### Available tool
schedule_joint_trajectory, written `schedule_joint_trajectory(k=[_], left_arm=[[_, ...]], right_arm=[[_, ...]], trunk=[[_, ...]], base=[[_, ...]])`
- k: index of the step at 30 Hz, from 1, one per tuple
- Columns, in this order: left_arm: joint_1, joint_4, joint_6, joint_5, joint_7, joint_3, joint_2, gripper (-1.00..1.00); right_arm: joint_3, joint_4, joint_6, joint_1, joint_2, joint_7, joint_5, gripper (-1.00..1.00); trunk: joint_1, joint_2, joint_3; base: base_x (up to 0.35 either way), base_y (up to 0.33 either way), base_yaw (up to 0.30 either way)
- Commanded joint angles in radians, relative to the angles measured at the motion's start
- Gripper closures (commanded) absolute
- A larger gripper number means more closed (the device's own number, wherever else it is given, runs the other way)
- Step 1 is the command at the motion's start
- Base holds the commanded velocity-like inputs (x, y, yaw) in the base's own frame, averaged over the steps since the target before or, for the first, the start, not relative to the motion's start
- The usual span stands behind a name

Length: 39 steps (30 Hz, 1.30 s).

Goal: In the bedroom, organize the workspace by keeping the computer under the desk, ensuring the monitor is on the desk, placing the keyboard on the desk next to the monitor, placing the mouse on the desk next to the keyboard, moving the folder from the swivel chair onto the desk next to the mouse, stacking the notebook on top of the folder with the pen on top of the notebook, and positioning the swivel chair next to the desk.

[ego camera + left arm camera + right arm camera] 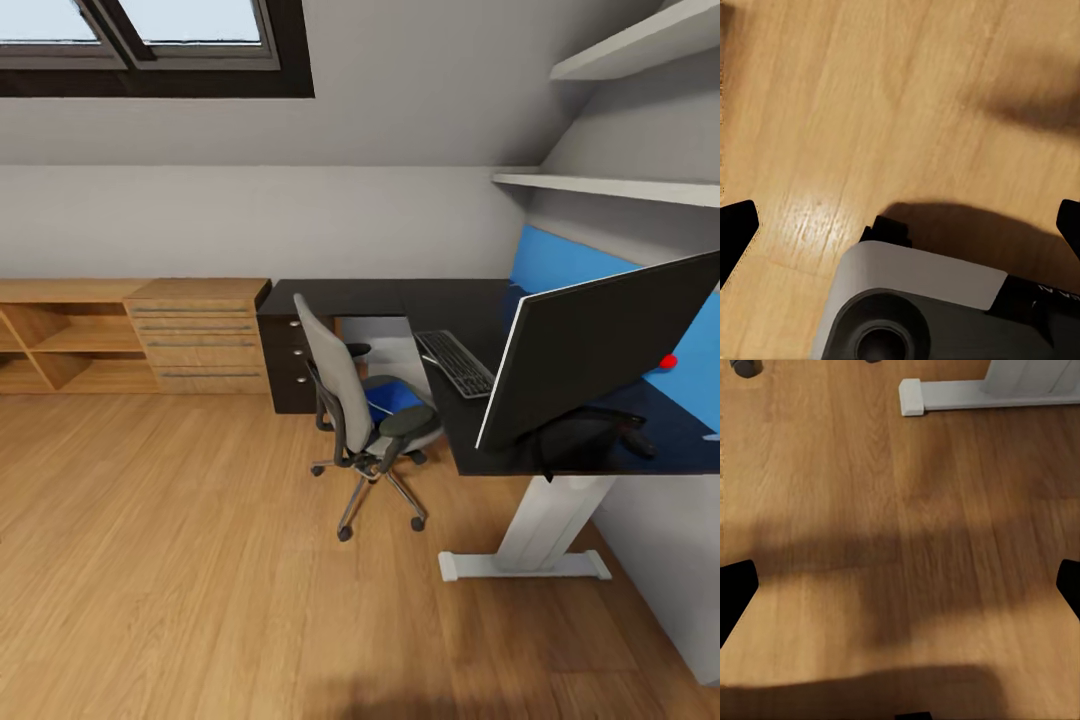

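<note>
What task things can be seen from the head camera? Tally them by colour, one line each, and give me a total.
Black: 2, the desk and the monitor
Grey: 2, the keyboard and the swivel chair
Blue: 1, the folder on the chair seat
Total: 5

Grey attic rm: skylight [150, 40], plank floor [180, 580], wood cabinets [130, 335].

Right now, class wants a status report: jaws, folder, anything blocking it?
Both jaws open, empty, over bare floor. Folder on chair seat, beside desk. Keyboard and monitor already on desk. Chair's armrests flank the folder.
</note>
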Motion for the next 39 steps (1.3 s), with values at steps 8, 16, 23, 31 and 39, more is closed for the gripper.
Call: schedule_joint_trajectory(k=[8, 16, 23, 31, 39], left_arm=[[-0.001, 0.001, -0.002, 0.009, 0.000, 0.000, 0.000, -1.00], [-0.001, 0.001, -0.002, 0.009, 0.000, 0.000, 0.001, -1.00], [-0.001, 0.001, -0.003, 0.008, 0.000, 0.001, -0.001, -1.00], [-0.001, 0.001, -0.004, 0.008, 0.000, 0.001, -0.001, -1.00], [-0.001, 0.002, -0.003, 0.005, 0.000, -0.002, -0.003, -1.00]], right_arm=[[-0.001, 0.002, -0.003, 0.000, 0.000, -0.003, 0.000, -1.00], [-0.001, 0.002, -0.003, 0.000, 0.000, -0.003, 0.001, -1.00], [-0.001, 0.001, -0.002, 0.000, 0.000, -0.003, 0.001, -1.00], [-0.001, 0.000, -0.002, 0.000, -0.001, -0.003, 0.001, -1.00], [-0.001, 0.000, -0.002, 0.000, -0.001, -0.003, 0.001, -1.00]], trunk=[[0.031, -0.057, -0.026], [0.061, -0.113, -0.051], [0.088, -0.162, -0.073], [0.119, -0.218, -0.098], [0.150, -0.274, -0.123]], base=[[0.000, 0.314, 0.000], [0.056, 0.317, 0.000], [0.053, 0.090, 0.000], [0.003, 0.005, 0.000], [0.000, 0.000, 0.000]])
